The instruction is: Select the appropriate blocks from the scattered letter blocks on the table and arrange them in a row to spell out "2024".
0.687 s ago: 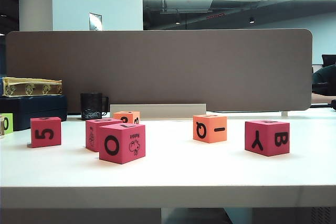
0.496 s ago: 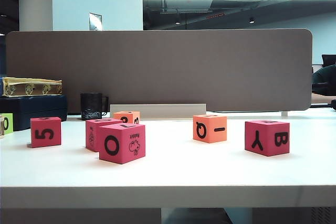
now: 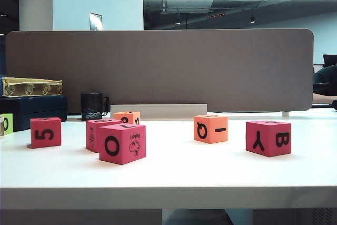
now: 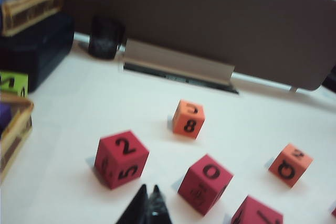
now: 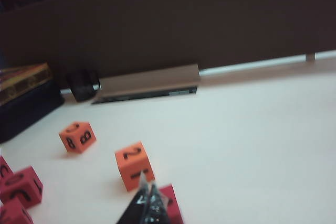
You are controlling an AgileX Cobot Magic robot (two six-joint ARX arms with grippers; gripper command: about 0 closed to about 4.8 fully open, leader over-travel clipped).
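Several letter blocks stand scattered on the white table (image 3: 210,167). From left to right the exterior view shows a pink "5" block (image 3: 46,132), a pink "O" block (image 3: 122,143), an orange "Q" block (image 3: 210,128) and a pink "Y B" block (image 3: 268,137). Neither gripper shows there. My left gripper (image 4: 148,190) is shut and empty, hovering just short of a red block with "2" on top (image 4: 121,159) and a red "O" block (image 4: 205,183). My right gripper (image 5: 147,184) is shut and empty, above a red block (image 5: 170,203) and just short of an orange "2" block (image 5: 134,165).
A grey-brown partition (image 3: 158,69) closes the back of the table, with a beige strip (image 3: 158,111) at its foot. A black mug (image 3: 92,106), a dark box (image 3: 34,110) topped by a gold case (image 3: 31,87) and a green block (image 3: 6,124) sit at the far left.
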